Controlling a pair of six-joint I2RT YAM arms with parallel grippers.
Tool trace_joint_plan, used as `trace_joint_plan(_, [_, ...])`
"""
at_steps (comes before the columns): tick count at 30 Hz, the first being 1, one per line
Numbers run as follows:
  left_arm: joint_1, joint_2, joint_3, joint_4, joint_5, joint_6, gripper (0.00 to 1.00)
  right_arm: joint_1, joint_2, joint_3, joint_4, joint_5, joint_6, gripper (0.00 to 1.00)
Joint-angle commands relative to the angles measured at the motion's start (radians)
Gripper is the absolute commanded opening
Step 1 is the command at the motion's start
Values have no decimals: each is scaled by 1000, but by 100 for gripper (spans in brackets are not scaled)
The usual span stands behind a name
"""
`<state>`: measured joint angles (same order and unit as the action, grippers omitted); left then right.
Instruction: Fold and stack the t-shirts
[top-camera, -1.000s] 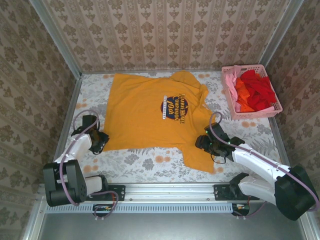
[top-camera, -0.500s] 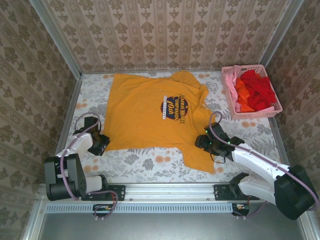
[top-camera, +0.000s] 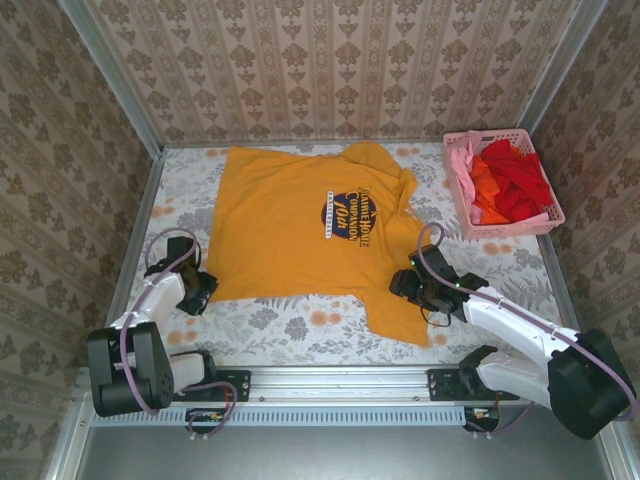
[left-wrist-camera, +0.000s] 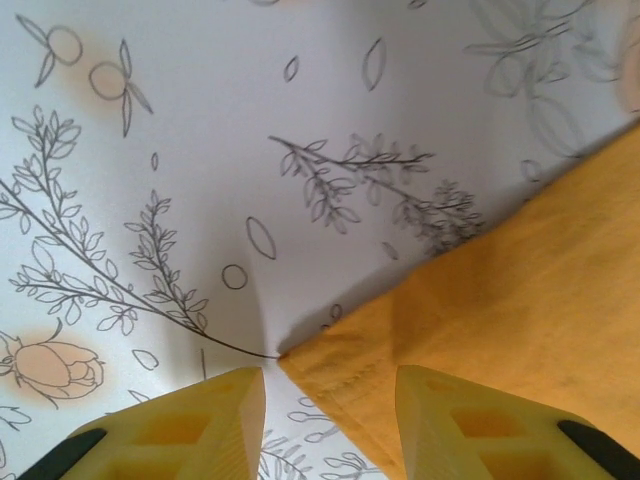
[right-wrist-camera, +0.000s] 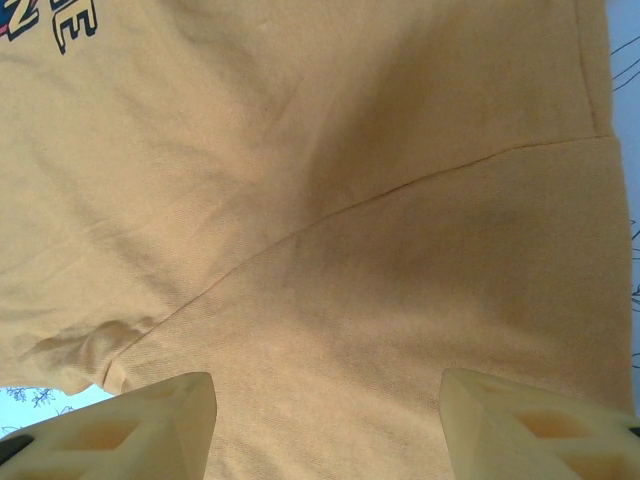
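Jaws parted on the left gripper (left-wrist-camera: 330, 400), empty, straddling the near-left corner of the orange-yellow t-shirt (top-camera: 290, 235). Jaws spread wide on the right gripper (right-wrist-camera: 325, 400), likewise empty, low over a sleeve seam at the shirt's near-right end. Spread mostly flat, dark round logo (top-camera: 348, 212) facing up, on a flower-printed tablecloth (top-camera: 300, 325). Far right, well apart from both arms: red, orange and pink t-shirts (top-camera: 510, 180) heaped in a pink lattice basket (top-camera: 515, 227). Patterned walls (top-camera: 330, 70) all around.
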<state>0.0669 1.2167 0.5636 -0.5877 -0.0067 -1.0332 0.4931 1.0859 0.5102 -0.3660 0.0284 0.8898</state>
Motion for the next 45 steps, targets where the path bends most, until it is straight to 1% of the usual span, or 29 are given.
trace_joint_plan(1, [-1,49,-8,28,7,-20,39,-5,-3,7,-11,8,-14,62])
trace_joint_plan(5, [-1,105,-21,67,11,-22,37,-5,-21,3,-23,19,-1,62])
trace_joint_plan(8, [0,134,-30,92,19,-19,31,-6,-46,8,-38,37,-3,62])
trace_joint_plan(13, [1,126,-34,105,10,-14,10,-24,-82,34,-127,104,-46,62])
trace_joint_plan(16, [0,124,-36,110,18,-11,0,-45,-98,39,-164,126,-30,62])
trace_joint_plan(20, [-1,116,-36,118,32,-11,0,-54,-104,35,-254,134,18,61])
trace_joint_plan(22, [-1,110,-34,122,35,-11,0,-53,-101,29,-288,119,29,58])
trace_joint_plan(24, [-1,106,-33,123,33,-10,0,-54,-100,11,-292,94,30,53])
trace_joint_plan(30, [1,109,-37,129,31,-12,0,-54,-73,-20,-206,41,49,37])
trace_joint_plan(33, [0,109,-38,133,31,-12,0,-54,-39,-18,-209,40,43,37])
trace_joint_plan(35, [-1,109,-37,134,31,-11,0,-54,-22,-15,-219,42,40,41])
trace_joint_plan(37, [0,110,-37,135,33,-10,0,-53,-17,-23,-215,42,37,48])
trace_joint_plan(39, [0,110,-39,137,33,-8,0,-54,-13,-31,-200,42,35,49])
trace_joint_plan(42, [0,109,-42,137,34,-9,0,-54,5,-41,-174,29,38,45])
trace_joint_plan(45, [-1,106,-50,149,34,-10,0,-54,19,-57,-87,29,52,35])
